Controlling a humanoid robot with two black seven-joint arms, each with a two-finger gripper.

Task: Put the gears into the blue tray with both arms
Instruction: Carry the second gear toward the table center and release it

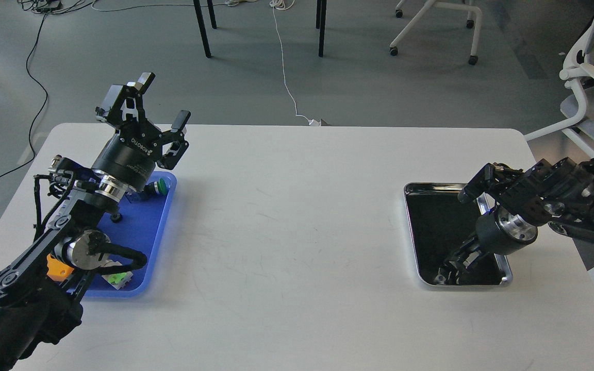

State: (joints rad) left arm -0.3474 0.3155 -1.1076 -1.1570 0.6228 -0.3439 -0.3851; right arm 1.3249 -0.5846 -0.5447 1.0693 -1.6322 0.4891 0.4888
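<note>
The blue tray [142, 234] lies at the table's left side, partly covered by my left arm. One small black round piece, possibly a gear [116, 218], rests on its floor near the arm. My left gripper [163, 100] is raised over the tray's far end, open and empty. My right gripper [446, 273] reaches down into the near corner of the steel tray [411, 188]. Its fingers are dark against the tray's black bottom, so I cannot tell their state or whether they hold a gear. No gears can be made out in the steel tray.
In the blue tray lie a green-capped push button [161, 187], an orange block [59, 269] and a white-and-green part [116, 278]. The white table [286, 216] spans the view. Office chairs [586, 77] and cables stand beyond it.
</note>
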